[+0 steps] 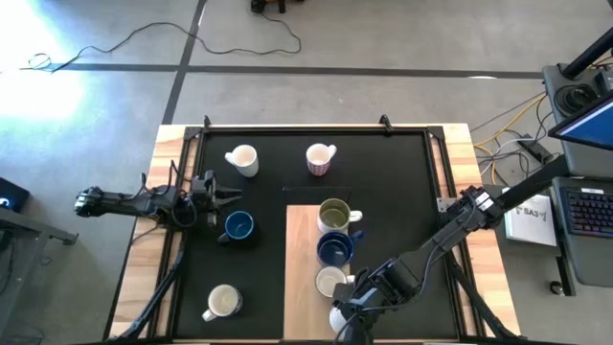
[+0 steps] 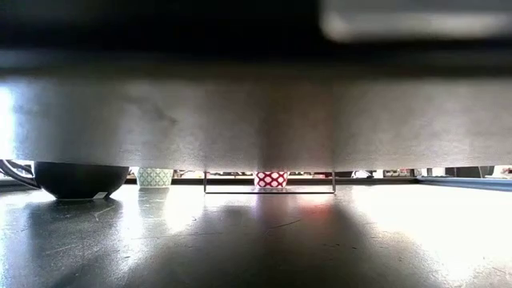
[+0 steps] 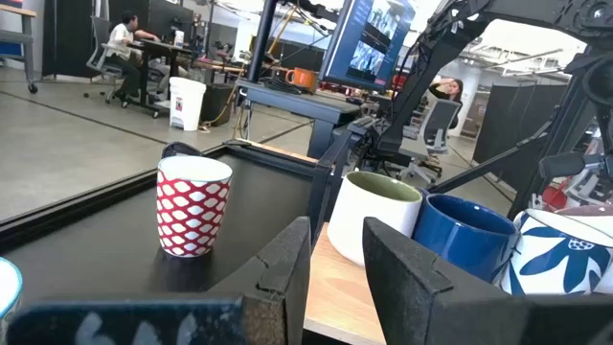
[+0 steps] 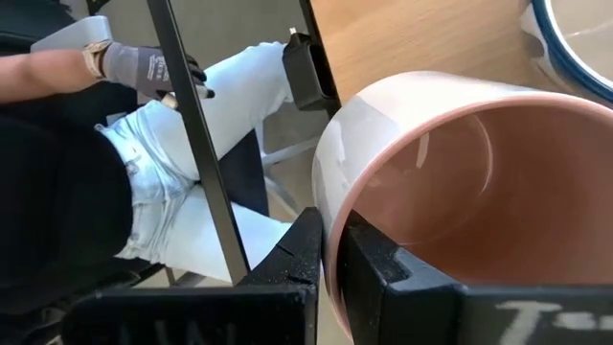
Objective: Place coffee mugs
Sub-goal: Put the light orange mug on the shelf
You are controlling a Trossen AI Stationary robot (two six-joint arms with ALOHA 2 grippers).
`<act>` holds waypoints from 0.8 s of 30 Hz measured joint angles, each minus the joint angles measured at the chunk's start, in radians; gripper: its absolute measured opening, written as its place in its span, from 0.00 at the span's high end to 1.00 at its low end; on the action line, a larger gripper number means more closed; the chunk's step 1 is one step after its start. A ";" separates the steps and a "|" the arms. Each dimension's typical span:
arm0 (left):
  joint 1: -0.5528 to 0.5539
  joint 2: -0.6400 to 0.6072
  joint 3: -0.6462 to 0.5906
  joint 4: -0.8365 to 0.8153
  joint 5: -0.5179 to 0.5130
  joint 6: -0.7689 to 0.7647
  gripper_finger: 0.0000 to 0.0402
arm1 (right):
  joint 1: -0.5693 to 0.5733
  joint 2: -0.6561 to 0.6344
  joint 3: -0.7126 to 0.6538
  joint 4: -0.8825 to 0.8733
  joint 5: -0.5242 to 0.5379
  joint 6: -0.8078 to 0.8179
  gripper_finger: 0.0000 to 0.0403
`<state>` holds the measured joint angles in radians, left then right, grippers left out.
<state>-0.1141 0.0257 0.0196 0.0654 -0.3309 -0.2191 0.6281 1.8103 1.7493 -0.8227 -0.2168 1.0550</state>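
Observation:
Three mugs stand in a row on the wooden board: an olive green one, a dark blue one and a white one. My right gripper is at the board's near end, shut on a white mug with a pink inside. On the black mat sit a white mug, a pink-patterned mug, a cream mug and a blue mug. My left gripper hovers open just beside that blue mug, with nothing between its fingers. My right gripper pinches the pink-inside mug by its wall at the rim, with one finger inside the mug and the other finger outside. In the high view the gripper covers most of the mug. Whether its base rests on the board, I cannot tell.
A raised black frame runs round the mat. A person in white trousers with a gloved hand stands close beyond the near edge. A broad grey shape blocks most of the low view. Bare mat lies right of the board.

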 joint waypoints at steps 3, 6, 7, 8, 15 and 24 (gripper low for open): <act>0.000 0.000 0.000 0.000 0.000 0.000 0.80 | -0.009 0.000 0.000 0.011 -0.004 0.000 0.97; 0.000 0.000 0.000 0.000 0.000 0.000 0.80 | -0.021 0.000 0.000 0.032 -0.019 -0.001 0.97; 0.000 0.000 0.000 0.000 0.000 0.000 0.80 | -0.024 0.001 0.000 0.035 -0.023 -0.004 0.97; 0.000 0.000 0.000 0.000 0.000 0.000 0.80 | -0.026 0.002 0.000 0.036 -0.027 -0.008 0.97; 0.000 0.000 0.000 0.000 0.000 0.000 0.80 | -0.028 0.025 0.000 0.037 -0.029 -0.027 0.97; 0.000 0.000 0.000 0.000 0.000 0.000 0.80 | -0.030 0.055 0.000 0.052 -0.048 -0.048 0.97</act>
<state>-0.1139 0.0254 0.0196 0.0654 -0.3309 -0.2192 0.5983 1.8648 1.7493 -0.7709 -0.2653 1.0073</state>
